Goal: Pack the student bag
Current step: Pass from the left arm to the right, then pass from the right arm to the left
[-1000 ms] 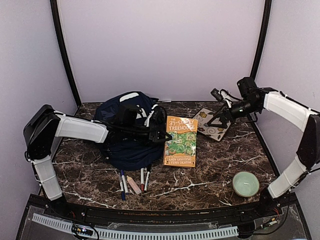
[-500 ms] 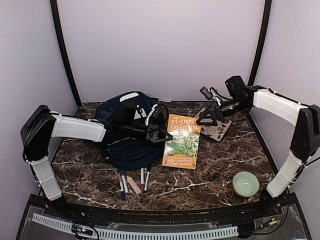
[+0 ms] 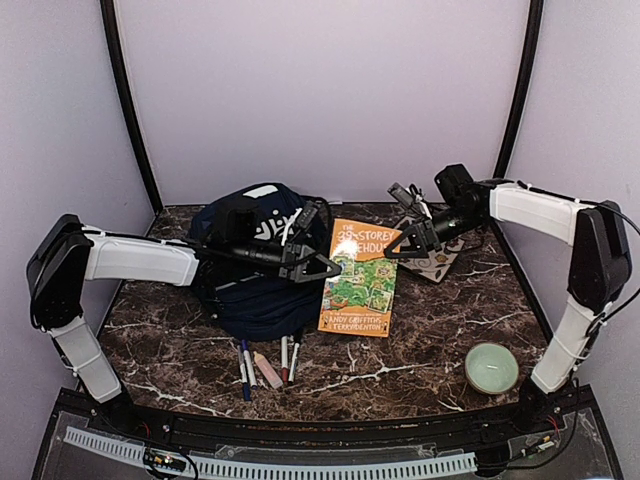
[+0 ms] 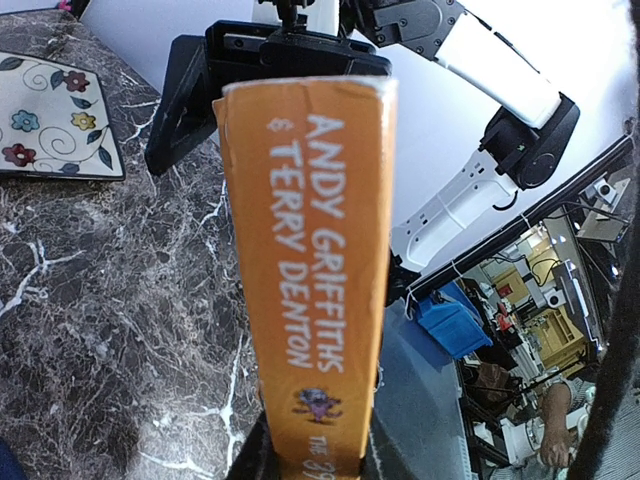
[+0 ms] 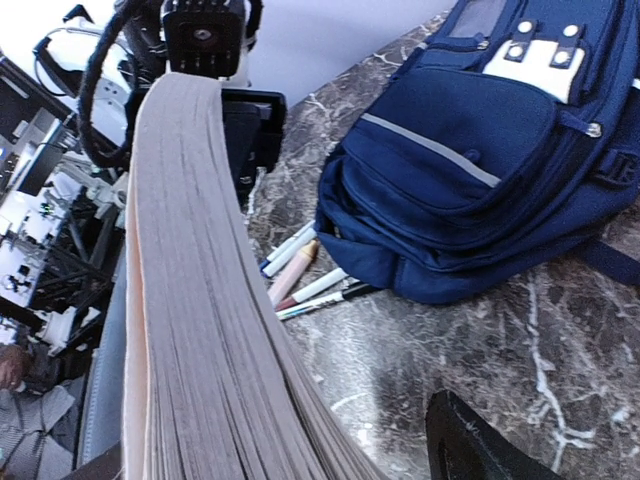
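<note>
The student bag (image 3: 250, 295) is a navy backpack with white trim lying at the back left of the table; it also fills the upper right of the right wrist view (image 5: 470, 170). An orange paperback book (image 3: 358, 285) lies beside it, tilted up off the marble. My left gripper (image 3: 318, 268) is shut on the book's spine (image 4: 310, 250), its fingertips on either side of it at the bottom of the left wrist view (image 4: 310, 468). My right gripper (image 3: 405, 245) straddles the page edge (image 5: 200, 330). It is open, with a gap between the pages and its dark finger (image 5: 475, 450).
Several pens and markers (image 3: 268, 365) lie in front of the bag and show in the right wrist view (image 5: 305, 270). A flowered notebook (image 3: 437, 262) sits behind the book. A pale green bowl (image 3: 491, 367) stands at the front right.
The right gripper has swung left from over the flowered notebook to the book's far right edge, and its jaws have narrowed. The book has tilted up in the left gripper.
</note>
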Motion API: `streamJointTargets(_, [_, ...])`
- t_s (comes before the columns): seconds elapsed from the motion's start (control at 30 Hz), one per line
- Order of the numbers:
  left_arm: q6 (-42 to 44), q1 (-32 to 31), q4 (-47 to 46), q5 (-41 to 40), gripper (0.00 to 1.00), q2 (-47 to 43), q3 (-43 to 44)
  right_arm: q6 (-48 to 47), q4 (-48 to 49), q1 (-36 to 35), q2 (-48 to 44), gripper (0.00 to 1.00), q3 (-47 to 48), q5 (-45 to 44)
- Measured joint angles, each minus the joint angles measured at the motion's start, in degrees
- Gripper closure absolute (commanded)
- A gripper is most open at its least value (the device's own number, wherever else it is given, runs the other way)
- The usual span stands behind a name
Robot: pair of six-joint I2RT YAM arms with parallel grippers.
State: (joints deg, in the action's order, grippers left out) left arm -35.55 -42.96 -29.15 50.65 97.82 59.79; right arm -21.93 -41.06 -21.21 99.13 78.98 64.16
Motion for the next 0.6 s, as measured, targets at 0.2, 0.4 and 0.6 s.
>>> streamJointTargets(0.2, [0.46,0.0,-2.21,0.39,1.0,0.0,-0.28,-3.89,-3.89,-1.4,1.42,0.51,0.02,7.19])
streamJointTargets(0.4, [0.92,0.44,-2.82,-0.68,0.86,0.0,-0.48,-6.14,-7.41,-1.73,2.25,0.89,1.64,9.94])
streamJointTargets(0.6, [3.17,0.7,-2.12,-3.74,0.48,0.0,-0.79,-5.22,-6.82,-2.25,2.64,0.98,2.03,8.35])
